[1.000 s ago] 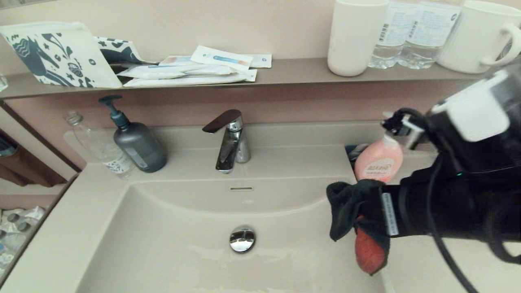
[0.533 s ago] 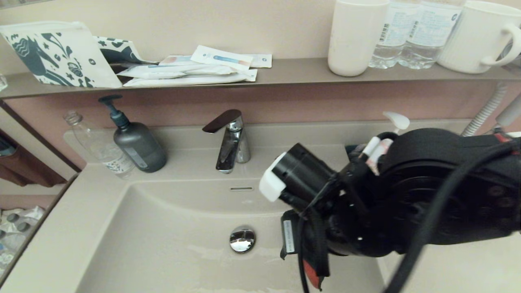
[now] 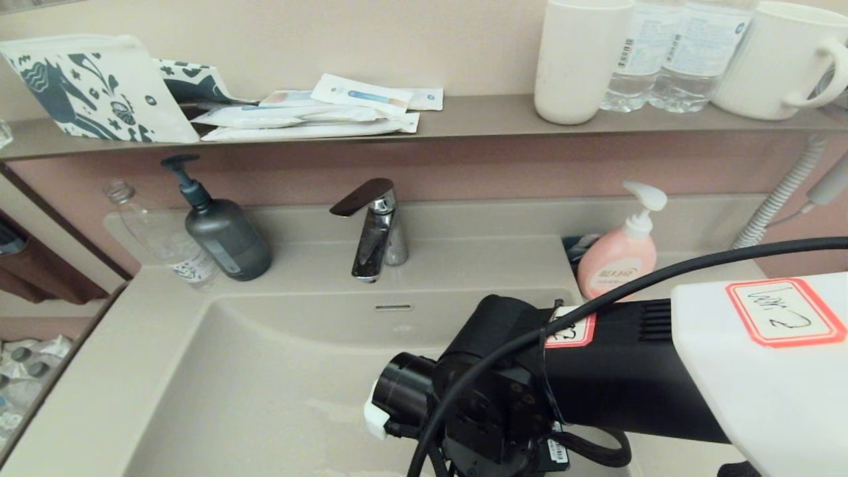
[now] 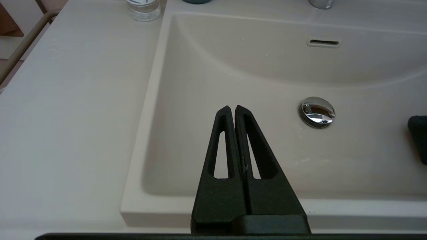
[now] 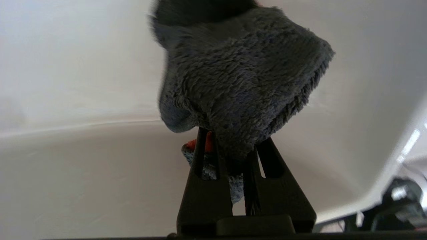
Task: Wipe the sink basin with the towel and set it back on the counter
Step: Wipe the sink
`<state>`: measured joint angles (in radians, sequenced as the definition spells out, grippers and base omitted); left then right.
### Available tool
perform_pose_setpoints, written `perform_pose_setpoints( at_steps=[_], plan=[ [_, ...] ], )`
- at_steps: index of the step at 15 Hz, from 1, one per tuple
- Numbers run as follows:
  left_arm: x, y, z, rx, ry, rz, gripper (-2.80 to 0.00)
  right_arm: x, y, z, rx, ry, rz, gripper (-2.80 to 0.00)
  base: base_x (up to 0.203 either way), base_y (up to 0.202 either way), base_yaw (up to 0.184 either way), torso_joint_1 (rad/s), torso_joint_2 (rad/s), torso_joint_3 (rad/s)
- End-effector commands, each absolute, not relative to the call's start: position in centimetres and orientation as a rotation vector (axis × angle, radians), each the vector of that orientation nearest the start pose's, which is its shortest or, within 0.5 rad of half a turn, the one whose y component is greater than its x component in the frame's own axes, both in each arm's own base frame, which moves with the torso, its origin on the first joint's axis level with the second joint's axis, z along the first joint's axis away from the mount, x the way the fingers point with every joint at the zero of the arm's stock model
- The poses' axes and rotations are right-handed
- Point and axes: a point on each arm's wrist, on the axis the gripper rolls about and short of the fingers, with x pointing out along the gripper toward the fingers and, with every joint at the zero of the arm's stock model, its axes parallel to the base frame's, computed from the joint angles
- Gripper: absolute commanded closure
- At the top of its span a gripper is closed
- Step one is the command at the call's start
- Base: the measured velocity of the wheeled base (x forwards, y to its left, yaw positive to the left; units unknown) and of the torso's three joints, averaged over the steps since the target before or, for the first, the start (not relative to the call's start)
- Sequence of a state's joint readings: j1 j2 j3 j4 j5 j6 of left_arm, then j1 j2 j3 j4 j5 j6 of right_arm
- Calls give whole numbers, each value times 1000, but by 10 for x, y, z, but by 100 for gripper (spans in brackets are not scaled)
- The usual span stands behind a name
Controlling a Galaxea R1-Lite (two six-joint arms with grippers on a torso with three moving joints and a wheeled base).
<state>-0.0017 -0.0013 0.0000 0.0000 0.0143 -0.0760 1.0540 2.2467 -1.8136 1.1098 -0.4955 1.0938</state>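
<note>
The beige sink basin (image 3: 265,371) fills the middle of the head view. My right arm (image 3: 596,377) reaches in from the right, its wrist pointing down into the basin and hiding the drain and the gripper there. In the right wrist view my right gripper (image 5: 230,146) is shut on the charcoal towel (image 5: 240,73), which bunches against the basin floor (image 5: 66,166); a bit of its coral face (image 5: 200,145) shows. My left gripper (image 4: 232,107) is shut and empty above the basin's front left, left of the chrome drain plug (image 4: 317,112). The counter (image 3: 93,371) flanks the basin.
A chrome faucet (image 3: 374,228) stands behind the basin, above the overflow slot (image 3: 393,307). A grey pump bottle (image 3: 222,232) and a clear bottle (image 3: 159,238) stand at the back left, a pink soap bottle (image 3: 619,255) at the back right. The brown shelf (image 3: 464,119) holds cups and packets.
My right arm has swung left from the basin's right edge and tipped down into the bowl with the towel. It now covers the drain, and the towel no longer shows in the head view.
</note>
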Motion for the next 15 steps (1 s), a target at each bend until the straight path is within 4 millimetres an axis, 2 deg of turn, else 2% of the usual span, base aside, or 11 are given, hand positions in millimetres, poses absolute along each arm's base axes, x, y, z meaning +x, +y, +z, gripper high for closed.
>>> perform_pose_setpoints(
  at_steps=[1,4,7,11,15],
  plan=[
    [-23,0,76,-77,-2,12,0,197,321,128,-127,1128,-241,0,0,0,0,0,0,0],
    [-23,0,76,-77,-1,13,0,195,306,125,-106,1157,-347,0,0,0,0,0,0,0],
    [-23,0,76,-77,-2,13,0,194,300,113,-91,1164,-369,0,0,0,0,0,0,0],
    [-23,0,75,-77,-1,14,0,202,311,83,-76,1162,-361,0,0,0,0,0,0,0],
    [-23,0,76,-77,-2,13,0,206,323,77,34,1210,-268,0,0,0,0,0,0,0]
  ],
)
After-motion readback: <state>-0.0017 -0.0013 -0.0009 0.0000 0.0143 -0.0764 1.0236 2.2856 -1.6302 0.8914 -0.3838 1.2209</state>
